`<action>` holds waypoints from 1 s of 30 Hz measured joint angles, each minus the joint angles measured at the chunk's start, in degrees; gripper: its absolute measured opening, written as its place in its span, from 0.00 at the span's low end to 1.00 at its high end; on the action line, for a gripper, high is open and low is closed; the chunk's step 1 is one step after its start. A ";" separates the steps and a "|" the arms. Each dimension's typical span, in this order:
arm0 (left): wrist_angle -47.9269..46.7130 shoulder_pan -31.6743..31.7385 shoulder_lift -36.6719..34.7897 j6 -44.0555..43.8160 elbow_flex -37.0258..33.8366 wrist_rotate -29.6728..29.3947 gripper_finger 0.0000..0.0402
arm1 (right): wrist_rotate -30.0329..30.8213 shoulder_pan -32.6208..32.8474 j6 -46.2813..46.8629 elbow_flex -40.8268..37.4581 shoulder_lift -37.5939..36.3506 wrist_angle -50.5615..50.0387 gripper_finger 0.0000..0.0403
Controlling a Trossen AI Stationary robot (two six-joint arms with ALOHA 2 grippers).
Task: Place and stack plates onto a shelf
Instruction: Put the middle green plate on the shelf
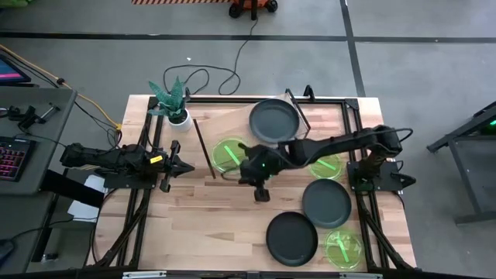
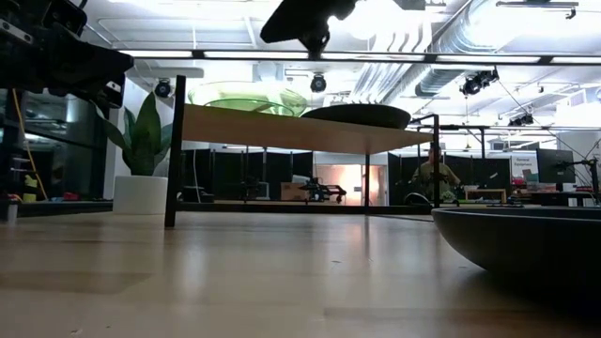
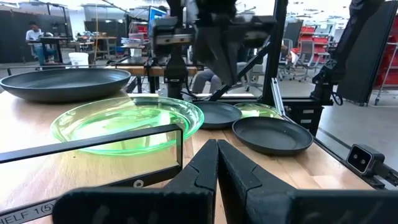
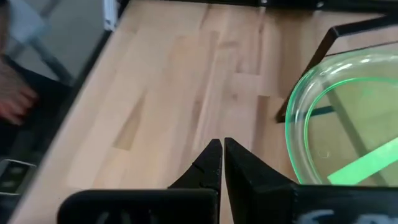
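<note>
The shelf (image 1: 240, 124) is a light board on black legs (image 2: 174, 160). On it rest a green plate (image 1: 230, 153) (image 2: 246, 99) and a dark grey plate (image 1: 273, 120) (image 2: 355, 115), side by side. On the tabletop lie two dark plates (image 1: 326, 203) (image 1: 292, 239) and two green plates (image 1: 325, 165) (image 1: 342, 248); the right arm partly covers one green one. My right gripper (image 1: 261, 190) (image 4: 221, 146) is shut and hangs above the table, just off the shelf's near edge beside the green plate (image 4: 342, 137). My left gripper (image 1: 182, 167) (image 3: 217, 149) is shut, at the shelf's left end.
A potted plant (image 1: 174, 105) stands at the shelf's far left corner. Black frame rails (image 1: 353, 139) run along the table's sides. Bare tabletop (image 1: 209, 225) lies near and left of the plates. A keyboard desk (image 1: 23, 132) stands off the left edge.
</note>
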 joint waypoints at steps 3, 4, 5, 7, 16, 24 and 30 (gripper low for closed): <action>0.01 0.01 0.00 -0.01 0.00 0.00 0.00 | 4.80 1.65 -1.52 0.00 0.00 -0.29 0.00; -0.01 0.00 0.00 0.00 0.00 0.00 0.00 | 6.08 1.94 -1.83 0.00 0.00 -0.45 0.00; -0.01 0.00 0.00 0.00 0.00 0.00 0.00 | 7.18 2.14 -1.90 0.00 0.00 -0.60 0.00; 0.01 0.00 0.00 0.00 0.00 0.00 0.00 | 8.44 2.27 -1.91 0.02 0.32 -0.85 0.00; -0.02 0.00 0.00 0.00 0.00 0.00 0.00 | 12.69 2.18 -5.92 0.01 4.94 -0.46 0.00; 0.00 0.01 0.00 -0.01 0.00 0.00 0.00 | 14.24 1.34 -5.56 0.02 4.94 0.15 0.00; -0.01 0.00 0.00 0.00 0.00 0.00 0.00 | 14.38 -0.29 -5.34 0.02 4.94 0.15 0.00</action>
